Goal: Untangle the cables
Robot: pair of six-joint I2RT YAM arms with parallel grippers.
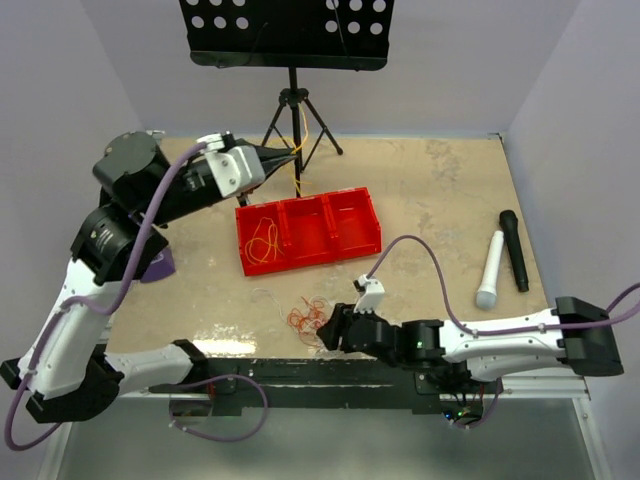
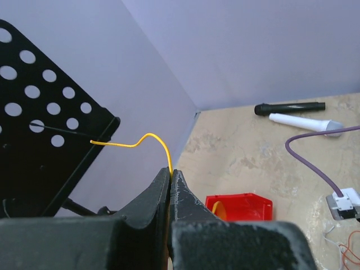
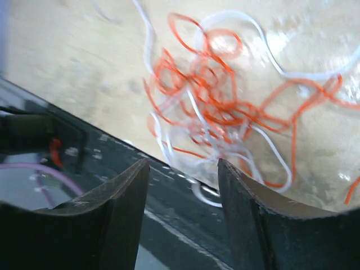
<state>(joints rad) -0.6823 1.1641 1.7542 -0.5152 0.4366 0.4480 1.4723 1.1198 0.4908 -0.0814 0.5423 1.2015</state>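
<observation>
Cables (image 1: pixel 308 318) are lying clumped, red and white, at the surface's (image 1: pixel 440 190) near edge, your right claw (image 3: pixel 183 164) gaping wide beside them. Your left claw (image 2: pixel 170 175) is pinching a yellow cable (image 2: pixel 147 136) tight above the red bin (image 1: pixel 310 262), whose left compartment is holding yellow strands (image 1: pixel 264 238); be lowering it gently, avoiding snags.
</observation>
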